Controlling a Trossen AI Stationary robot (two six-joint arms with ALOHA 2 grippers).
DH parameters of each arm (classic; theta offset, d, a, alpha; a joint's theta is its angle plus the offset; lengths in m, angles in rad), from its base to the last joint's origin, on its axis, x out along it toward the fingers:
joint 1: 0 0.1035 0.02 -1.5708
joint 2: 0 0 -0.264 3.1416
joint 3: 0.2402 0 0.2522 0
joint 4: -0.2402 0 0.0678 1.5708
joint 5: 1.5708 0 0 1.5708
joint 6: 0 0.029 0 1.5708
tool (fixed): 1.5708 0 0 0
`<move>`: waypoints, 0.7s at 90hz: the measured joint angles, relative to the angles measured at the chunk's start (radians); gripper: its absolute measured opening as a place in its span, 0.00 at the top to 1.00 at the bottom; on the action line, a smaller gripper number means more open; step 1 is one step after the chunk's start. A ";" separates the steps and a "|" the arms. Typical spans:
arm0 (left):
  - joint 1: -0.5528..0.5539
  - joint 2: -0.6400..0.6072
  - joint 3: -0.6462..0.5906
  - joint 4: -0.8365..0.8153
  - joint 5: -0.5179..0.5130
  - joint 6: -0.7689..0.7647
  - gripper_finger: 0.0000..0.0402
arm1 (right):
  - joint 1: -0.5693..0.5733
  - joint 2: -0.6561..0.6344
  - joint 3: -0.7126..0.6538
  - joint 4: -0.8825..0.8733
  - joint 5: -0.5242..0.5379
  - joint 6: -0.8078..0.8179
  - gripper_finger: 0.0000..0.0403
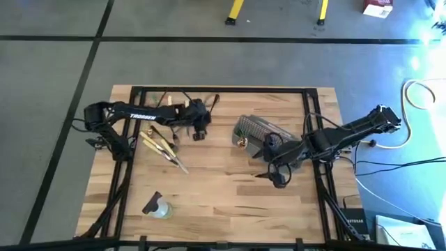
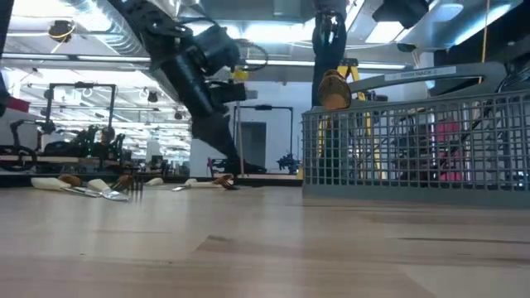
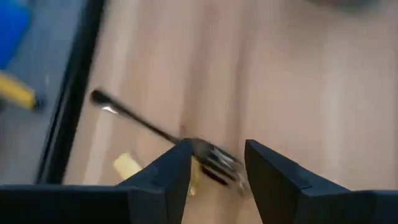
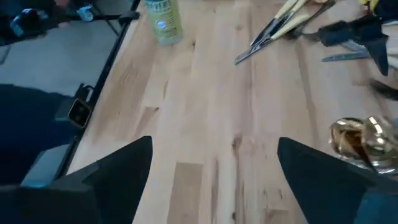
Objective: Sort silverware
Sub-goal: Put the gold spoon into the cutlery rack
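A shiny metal fork (image 3: 137, 121) lies flat on the wood near the table's far edge (image 1: 212, 103). My left gripper (image 3: 217, 168) is open, low over it, with one finger on each side of the tine end (image 3: 214, 163); I cannot tell whether they touch. A pile of tan and silver silverware (image 1: 162, 145) lies left of that gripper (image 1: 199, 132). My right gripper (image 1: 277, 180) hangs wide open (image 4: 214, 162) over bare wood, just near of the grey wire basket (image 1: 261, 131), with nothing between its fingers. A gold utensil (image 2: 334, 89) sticks up at the basket's left side.
A small clear bottle (image 1: 159, 207) stands near the front left. A dark frame rail (image 1: 223, 89) runs along the table's far edge and down both sides. Open wood lies between the pile, the basket and the front edge. A tan piece (image 3: 127, 165) lies beside the fork.
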 joint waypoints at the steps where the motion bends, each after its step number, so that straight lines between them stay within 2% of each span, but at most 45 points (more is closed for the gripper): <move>1: -0.002 0.000 0.000 -0.007 -0.005 0.018 0.66 | 0.000 0.000 0.000 -0.001 -0.002 0.000 0.18; 9: -0.001 0.012 0.000 -0.027 -0.043 0.085 0.66 | 0.000 0.000 0.000 -0.001 -0.005 0.000 0.18; 32: 0.015 0.108 0.000 -0.009 -0.073 0.108 0.66 | 0.000 0.000 0.000 0.000 -0.005 -0.007 0.18; 51: 0.016 0.161 -0.002 0.073 -0.250 0.101 0.66 | 0.000 0.000 0.000 -0.001 -0.015 -0.011 0.18; 63: 0.019 0.161 -0.001 0.095 -0.226 0.099 0.66 | 0.000 0.000 0.000 -0.005 -0.022 -0.011 0.18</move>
